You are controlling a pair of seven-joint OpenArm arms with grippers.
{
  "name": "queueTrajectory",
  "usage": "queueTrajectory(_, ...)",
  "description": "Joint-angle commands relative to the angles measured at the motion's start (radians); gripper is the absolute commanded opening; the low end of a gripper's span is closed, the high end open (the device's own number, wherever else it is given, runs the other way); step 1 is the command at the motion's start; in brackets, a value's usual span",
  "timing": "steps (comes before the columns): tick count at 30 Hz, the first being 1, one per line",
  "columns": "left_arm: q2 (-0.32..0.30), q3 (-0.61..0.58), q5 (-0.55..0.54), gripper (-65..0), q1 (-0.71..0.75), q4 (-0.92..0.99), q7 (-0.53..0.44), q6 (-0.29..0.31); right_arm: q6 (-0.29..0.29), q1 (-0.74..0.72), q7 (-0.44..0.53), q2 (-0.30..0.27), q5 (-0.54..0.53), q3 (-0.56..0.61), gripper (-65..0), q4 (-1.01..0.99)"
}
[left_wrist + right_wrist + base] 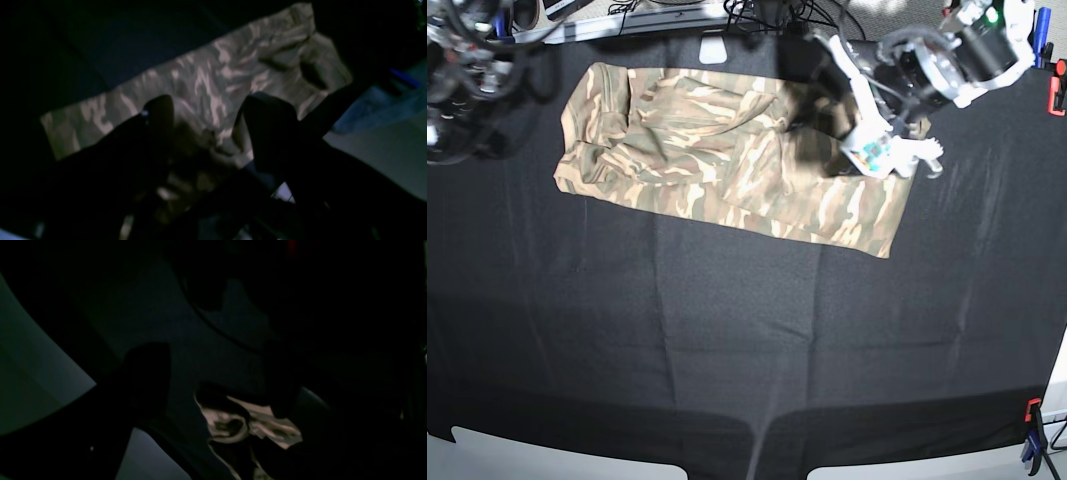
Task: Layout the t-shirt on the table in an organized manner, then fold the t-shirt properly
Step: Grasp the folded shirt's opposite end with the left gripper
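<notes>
The camouflage t-shirt [727,160] lies spread lengthwise along the far part of the black table [727,340], with wrinkled folds at its left end. My left gripper [815,108] is high over the shirt's right part. In the left wrist view the left gripper [213,106] is open, its dark fingers [160,113] apart over the t-shirt [206,80], with bunched cloth low between them. My right gripper [213,363] is open. A bit of the t-shirt [233,423] shows low between its fingers. The right arm [462,60] is at the table's far left corner, beside the shirt.
Cables and a white block [714,48] lie along the far table edge. Red [1057,95] and blue [1034,40] clamps sit at the right edge, and another clamp [1030,432] is at the near right corner. Pale floor [383,150] shows past the table edge.
</notes>
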State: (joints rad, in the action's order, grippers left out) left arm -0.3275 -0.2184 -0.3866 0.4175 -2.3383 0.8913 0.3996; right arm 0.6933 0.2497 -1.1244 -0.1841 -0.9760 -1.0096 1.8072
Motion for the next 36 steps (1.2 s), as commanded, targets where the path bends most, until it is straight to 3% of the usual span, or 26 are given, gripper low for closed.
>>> queueTrajectory(1,-0.003,-0.03,-0.004,-31.5,-0.005,-0.016,-0.035,0.012,0.005,0.011,-0.012,-0.018,-0.041,-0.006,-23.5,0.022)
queueTrajectory(9,0.003,-0.394,0.301,-31.5,-0.008,0.139,-0.262,0.011,0.005,0.109,-0.012,-0.026,-0.075,-0.006,-23.5,0.07)
queueTrajectory(11,0.031,-0.47,0.375,-31.5,-0.025,0.174,-0.273,0.0,0.005,0.117,-0.012,-0.026,-0.075,-0.006,-23.5,0.079)
queueTrajectory(14,0.104,-0.536,0.444,-31.5,-0.079,0.258,-0.274,-0.073,0.005,0.119,-0.012,-0.026,-0.075,-0.006,-23.5,0.08)
queueTrajectory(20,0.198,-0.569,0.364,-31.5,-0.178,0.457,-0.277,-0.074,0.005,0.119,-0.012,-0.027,-0.076,-0.006,-23.5,0.08)
queueTrajectory(23,0.222,-0.569,0.391,-31.5,-0.19,0.533,-0.294,-0.074,0.005,0.119,-0.012,-0.027,-0.076,-0.006,-23.5,0.08)
queueTrajectory(29,0.256,-0.628,0.426,-31.5,-0.228,0.67,-0.418,-0.066,0.005,0.116,-0.01,-0.047,-0.076,-0.006,-23.5,0.081)
queueTrajectory(33,0.261,-0.678,0.468,-31.5,-0.291,0.738,-0.427,-0.081,0.005,0.113,-0.011,-0.048,-0.076,-0.006,-23.5,0.081)
queueTrajectory(36,0.258,-0.685,0.529,-31.5,-0.313,0.77,-0.493,-0.086,0.005,0.113,-0.01,-0.049,-0.076,-0.006,-23.5,0.081)
